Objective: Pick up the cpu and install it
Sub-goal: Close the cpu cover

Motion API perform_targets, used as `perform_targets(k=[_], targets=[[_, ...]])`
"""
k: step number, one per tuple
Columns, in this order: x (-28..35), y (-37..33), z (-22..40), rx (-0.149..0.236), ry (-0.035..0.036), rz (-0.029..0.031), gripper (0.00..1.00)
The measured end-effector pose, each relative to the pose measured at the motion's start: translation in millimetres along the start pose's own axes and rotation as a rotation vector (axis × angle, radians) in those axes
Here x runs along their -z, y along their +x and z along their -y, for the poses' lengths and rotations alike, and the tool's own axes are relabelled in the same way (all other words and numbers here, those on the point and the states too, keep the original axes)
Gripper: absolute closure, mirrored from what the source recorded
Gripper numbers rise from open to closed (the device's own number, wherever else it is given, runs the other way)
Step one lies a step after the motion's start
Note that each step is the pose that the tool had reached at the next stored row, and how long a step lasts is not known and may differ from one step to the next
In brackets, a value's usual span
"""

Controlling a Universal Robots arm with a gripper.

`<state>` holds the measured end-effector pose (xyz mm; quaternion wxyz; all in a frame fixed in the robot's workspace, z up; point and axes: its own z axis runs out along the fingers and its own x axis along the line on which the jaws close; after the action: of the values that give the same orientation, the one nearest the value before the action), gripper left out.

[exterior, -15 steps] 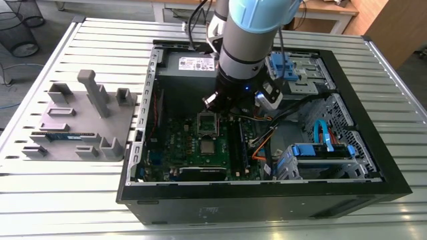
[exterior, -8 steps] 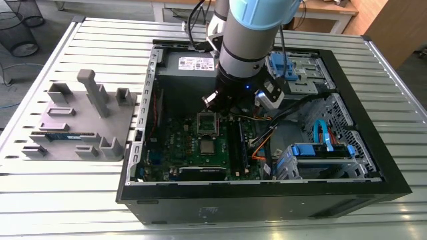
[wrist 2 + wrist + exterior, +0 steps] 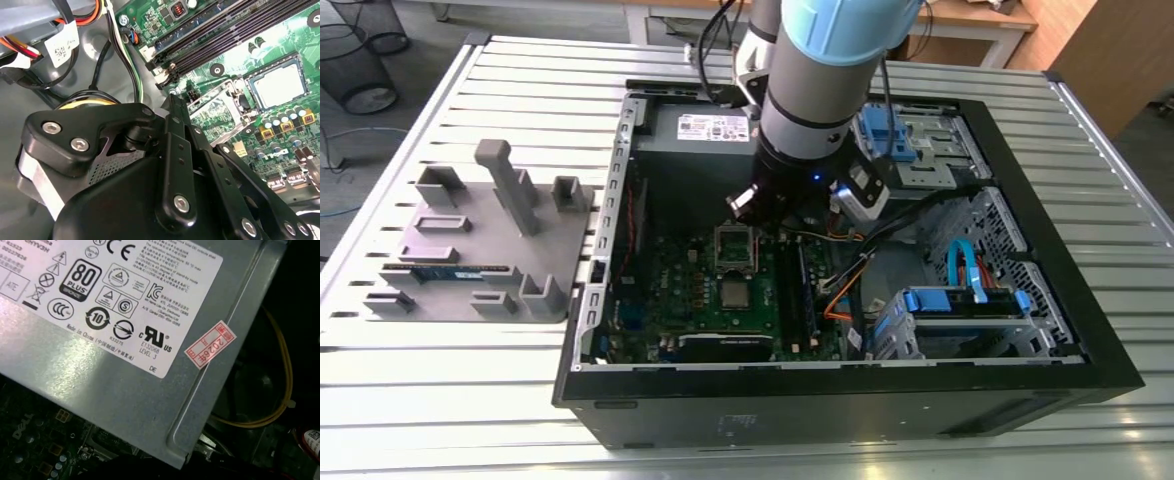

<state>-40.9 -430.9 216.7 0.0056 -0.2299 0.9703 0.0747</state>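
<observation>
Gripper (image 3: pixel 175 102), black linkage close to the lens in the second wrist view, is showing clenched with nothing between its tips. It is hanging low over the green motherboard (image 3: pixel 240 55), just beside the raised socket plate (image 3: pixel 217 112). The cpu (image 3: pixel 276 85) is lying flat in the socket beyond that plate, silver top up, apart from the gripper.

A slatted metal table (image 3: pixel 440 400) is carrying the open computer case (image 3: pixel 854 405) at its middle. A grey fixture plate (image 3: pixel 480 250) is sitting near the table edge at the exterior view's left, with a memory stick (image 3: pixel 447 270) lying on it.

A wire basket (image 3: pixel 354 55) is standing on the floor past the far corner. A wooden desk (image 3: pixel 987 20) is standing behind the table.

The arm (image 3: pixel 821 70) is covering the board's far end. The power supply (image 3: pixel 125 385) is sitting against the case's far wall. Orange cables (image 3: pixel 843 300) are trailing toward the blue drive cage (image 3: pixel 961 305).
</observation>
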Motion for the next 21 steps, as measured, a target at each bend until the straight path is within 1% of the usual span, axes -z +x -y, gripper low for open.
perform_targets(k=[3,5,7,12,15,21], targets=[[-2.4,-2.7,1.8,0.003,-0.0002,-0.0005,0.89],[-3.8,-4.6,2.9,0.013,-0.0005,-0.0018,0.89],[-5.0,-4.7,3.0,0.021,-0.0009,-0.0029,0.89],[-8.6,-5.2,1.8,0.027,-0.0011,-0.0040,0.89],[-10.6,-4.7,0.5,0.028,-0.0014,-0.0039,0.89],[-14.6,-3.6,0.2,0.029,-0.0013,-0.0042,0.89]])
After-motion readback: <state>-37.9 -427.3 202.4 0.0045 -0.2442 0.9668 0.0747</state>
